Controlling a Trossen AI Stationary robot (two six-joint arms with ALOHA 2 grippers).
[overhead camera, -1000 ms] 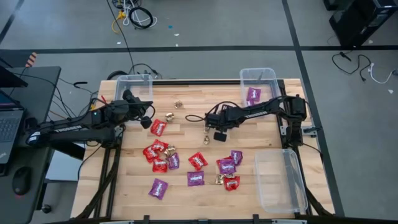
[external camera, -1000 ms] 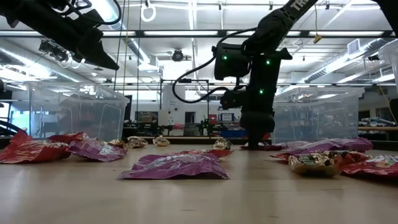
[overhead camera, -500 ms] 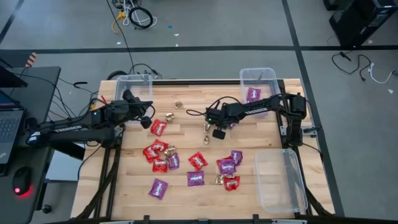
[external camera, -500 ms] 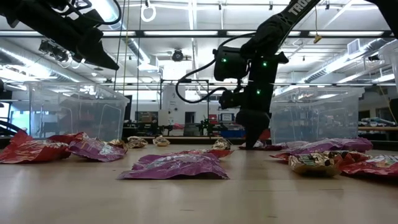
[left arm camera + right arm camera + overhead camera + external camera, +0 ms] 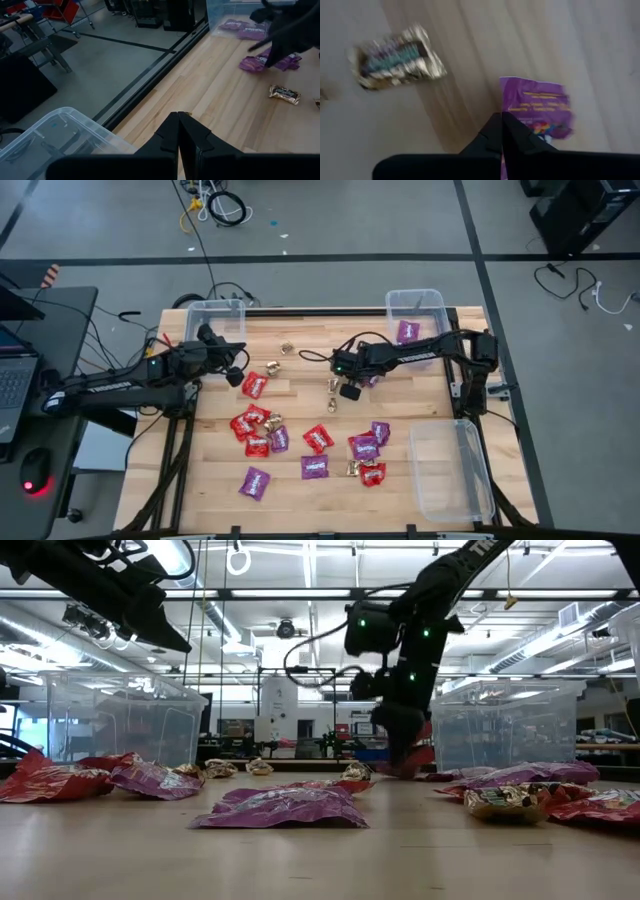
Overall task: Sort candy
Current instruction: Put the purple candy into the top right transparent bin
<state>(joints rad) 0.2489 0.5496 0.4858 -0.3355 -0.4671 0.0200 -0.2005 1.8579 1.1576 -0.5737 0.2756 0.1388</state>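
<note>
The right gripper's [image 5: 349, 387] jaws, spread a second ago, now seem to pinch a purple packet [image 5: 536, 107] toward the table's [image 5: 300, 340] far edge, so a sorting move begins; the left gripper [image 5: 235, 370] waits by the far-left corner, jaws pressed together, and the other candy [image 5: 318, 438] lies mid-table.

A robotics lab: a grey floor [image 5: 330, 225] with taped lines and loose cables [image 5: 215, 205], strip ceiling lights [image 5: 300, 592], and a laptop desk [image 5: 30, 380] at left.
</note>
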